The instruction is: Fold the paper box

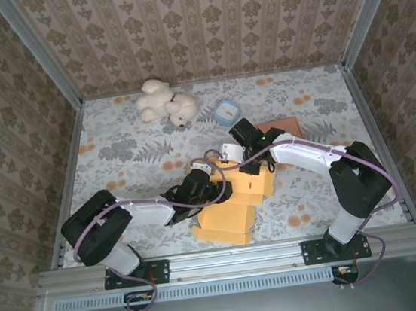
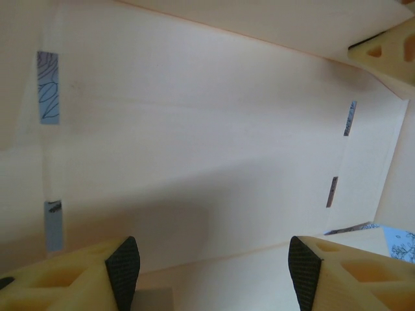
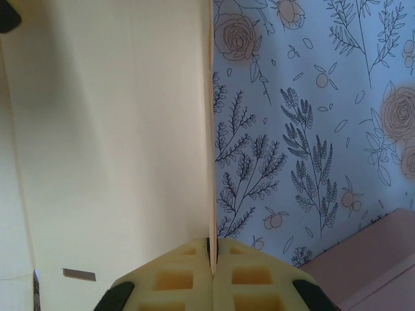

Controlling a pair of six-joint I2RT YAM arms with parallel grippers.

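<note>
Patterned wallpaper walls (image 1: pixel 199 20) enclose three sides of a desk (image 1: pixel 116 151) covered with a floral sheet. At the near centre of the desk lies the yellow paper box (image 1: pixel 231 221), partly formed: its flat flaps spread toward the near edge, and raised panels stand further back between the two arms. The left tool (image 1: pixel 204 186) reaches in from the left over the box. In the left wrist view the left tool (image 2: pixel 214 272) stands wide open with its fingers (image 2: pixel 123 269) well apart and nothing held, facing the pale inner panel of the yellow paper box (image 2: pixel 194 129), which carries narrow slots (image 2: pixel 48 87) near its side creases. The right tool (image 1: pixel 232 152) meets the far side of the box. In the right wrist view the right tool (image 3: pixel 212 259) is closed, its two fingers pressed against either face of a thin upright panel of the yellow paper box (image 3: pixel 110 129), with the floral desk (image 3: pixel 311 129) to the right of that panel. A pink flat board (image 1: pixel 280 125) lies on the desk just behind the right arm and appears at the lower right corner of the right wrist view (image 3: pixel 369 272). A white plush toy (image 1: pixel 165 101) lies at the far side, and a small round blue-rimmed container (image 1: pixel 226 112) sits just to its right.
</note>
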